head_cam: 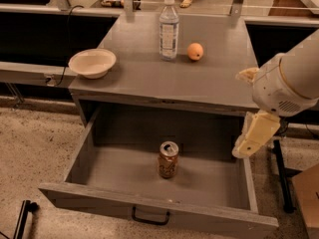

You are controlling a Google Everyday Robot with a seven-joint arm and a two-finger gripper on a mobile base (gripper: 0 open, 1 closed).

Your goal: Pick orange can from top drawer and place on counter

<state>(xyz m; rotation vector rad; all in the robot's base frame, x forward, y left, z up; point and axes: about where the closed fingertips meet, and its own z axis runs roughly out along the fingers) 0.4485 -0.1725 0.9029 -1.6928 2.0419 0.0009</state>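
Standing upright: small orange-brown metal can [168,160], mid-floor of pulled-out deep grey box drawer [89,200]
Hand [249,141]: cream, by drawer's right wall, right of can, well apart; wide open, empty

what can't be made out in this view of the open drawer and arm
- Camera view: the tool, hanging over the top drawer's right wall, hides part of that wall.
- The robot arm covers the counter's front right corner and is itself cut by the right edge.
- Markings on the orange can in the drawer: too small to read.
- Label on the water bottle: too small to read.
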